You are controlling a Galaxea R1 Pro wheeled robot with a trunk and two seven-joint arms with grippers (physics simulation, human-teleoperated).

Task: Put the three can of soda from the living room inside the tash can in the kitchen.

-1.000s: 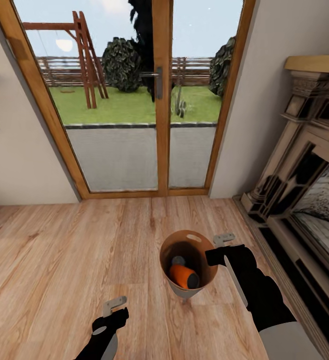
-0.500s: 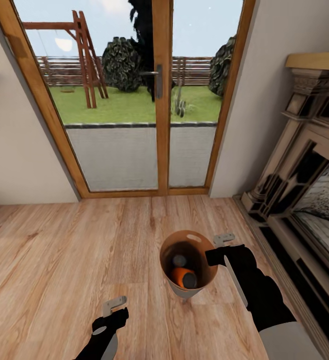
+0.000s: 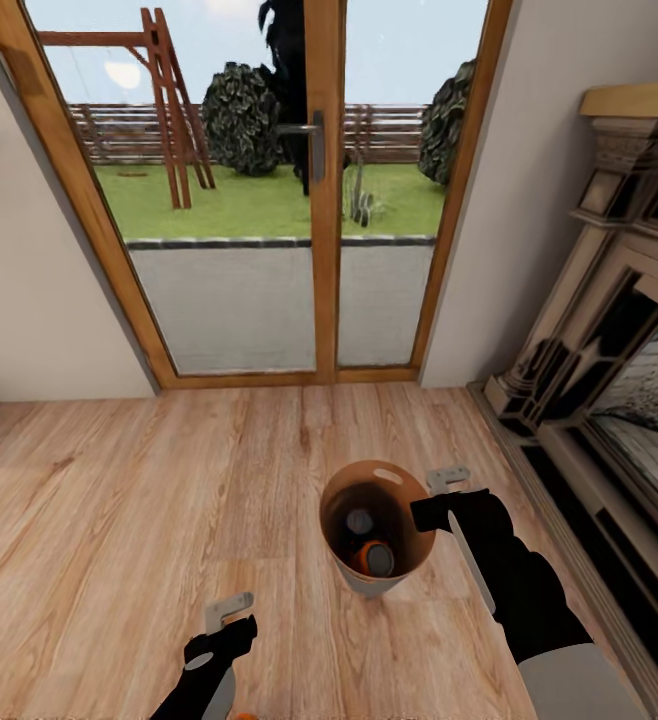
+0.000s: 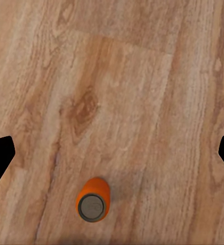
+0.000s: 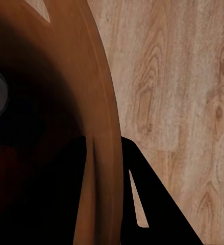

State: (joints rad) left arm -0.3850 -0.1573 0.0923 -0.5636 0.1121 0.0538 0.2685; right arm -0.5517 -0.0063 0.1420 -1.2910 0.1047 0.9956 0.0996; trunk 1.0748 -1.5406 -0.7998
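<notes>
A: Where's the round tapered bin (image 3: 374, 585), grey outside and coppery inside?
B: Off the plank floor (image 3: 119, 520), right gripper (image 3: 431, 497) pinching its rim. Two orange soda cans (image 3: 373, 557) inside.
A: Left gripper (image 3: 231, 612)?
B: Spread, empty (third orange can (image 4: 93, 199) stands upright on the floor beneath).

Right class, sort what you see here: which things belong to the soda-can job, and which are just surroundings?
Job: bin, held at its rim by the right pincer; cans inside it; can on the floor; left pincer.

Surroundings: glass doors, fireplace.
</notes>
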